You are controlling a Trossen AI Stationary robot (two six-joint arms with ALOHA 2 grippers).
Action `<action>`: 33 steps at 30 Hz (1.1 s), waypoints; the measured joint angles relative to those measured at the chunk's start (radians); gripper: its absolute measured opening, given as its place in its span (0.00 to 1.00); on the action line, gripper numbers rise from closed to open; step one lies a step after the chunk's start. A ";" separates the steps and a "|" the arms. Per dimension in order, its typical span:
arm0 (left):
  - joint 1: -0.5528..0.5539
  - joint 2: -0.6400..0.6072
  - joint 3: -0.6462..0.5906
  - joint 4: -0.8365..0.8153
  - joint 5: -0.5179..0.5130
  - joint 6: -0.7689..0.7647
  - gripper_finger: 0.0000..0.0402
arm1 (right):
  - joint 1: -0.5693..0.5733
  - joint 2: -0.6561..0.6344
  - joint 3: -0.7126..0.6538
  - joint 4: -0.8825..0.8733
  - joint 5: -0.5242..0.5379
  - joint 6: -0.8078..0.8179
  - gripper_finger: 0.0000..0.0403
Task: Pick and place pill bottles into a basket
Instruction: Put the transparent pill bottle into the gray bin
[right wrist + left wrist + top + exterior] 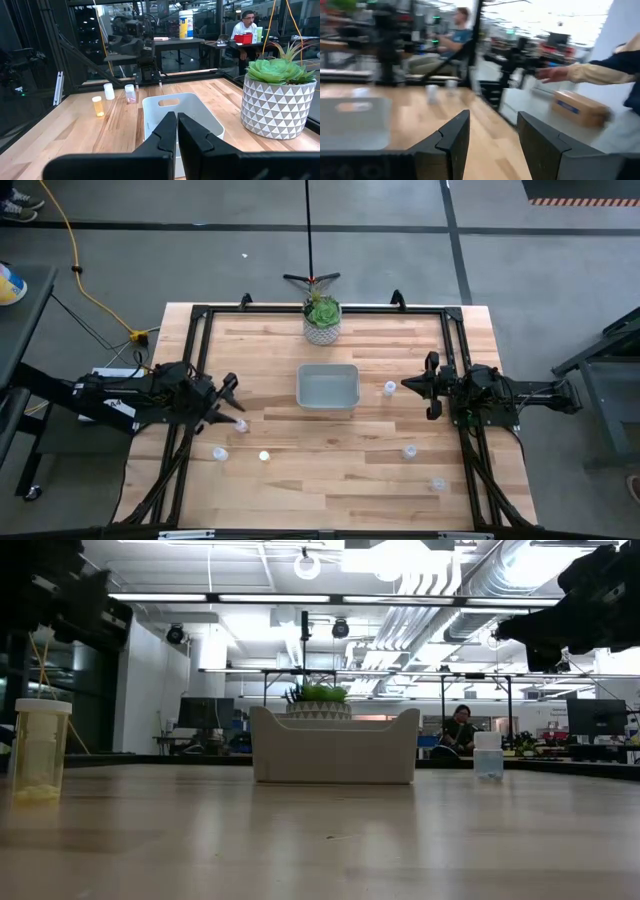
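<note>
A light wooden counter [340, 470] carries a light-grey basket [327, 387] at its middle and a white patterned pot [322, 328] with a green plant near the far edge. Pill bottles stand scattered on it: one [390, 388] just right of the basket, two [409, 451] [438, 483] toward the front right, and three toward the front left, a yellowish one [264, 456] among them.

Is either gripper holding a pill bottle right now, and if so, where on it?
No. The left gripper is open with nothing between its fingers, and the right gripper is shut on nothing, near the basket.
</note>
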 joint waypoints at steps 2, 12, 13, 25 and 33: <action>0.000 0.001 0.000 -0.008 -0.022 -0.014 0.50 | 0.000 0.000 0.000 0.000 0.000 0.000 0.02; 0.000 0.000 0.000 -0.013 -0.048 -0.056 0.50 | 0.000 0.000 0.000 0.000 0.000 -0.030 0.02; 0.000 0.000 0.000 -0.013 -0.067 -0.082 0.50 | 0.000 0.000 0.000 0.000 0.000 -0.030 0.02; 0.000 0.000 0.000 -0.013 -0.481 -0.253 0.50 | 0.000 0.000 -0.001 0.007 -0.002 0.294 0.02; 0.000 0.000 0.000 -0.009 -0.630 -0.349 0.50 | -0.005 0.000 -0.001 0.017 0.074 0.792 0.02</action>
